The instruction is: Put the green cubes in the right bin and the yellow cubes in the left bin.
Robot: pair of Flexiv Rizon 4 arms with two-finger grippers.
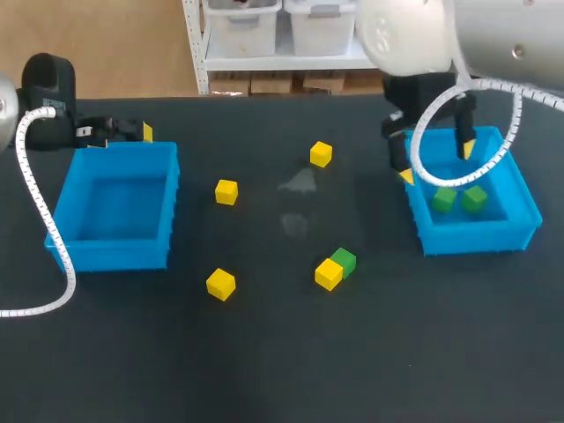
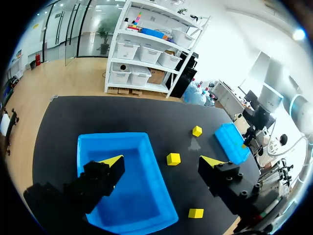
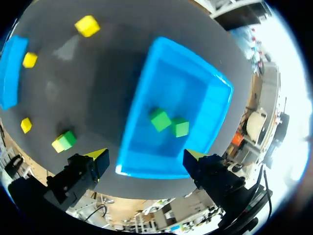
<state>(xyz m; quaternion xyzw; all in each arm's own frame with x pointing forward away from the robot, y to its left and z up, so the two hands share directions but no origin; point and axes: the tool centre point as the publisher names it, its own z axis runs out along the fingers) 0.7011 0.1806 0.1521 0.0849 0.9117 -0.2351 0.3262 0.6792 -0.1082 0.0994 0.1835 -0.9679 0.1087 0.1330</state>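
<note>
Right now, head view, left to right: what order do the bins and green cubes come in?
left bin → green cube on the table → right bin, and inside it one green cube, then another green cube.

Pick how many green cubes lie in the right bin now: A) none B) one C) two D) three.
C: two green cubes lie side by side inside the right bin, while a third green cube sits outside it, against a yellow cube.
</note>
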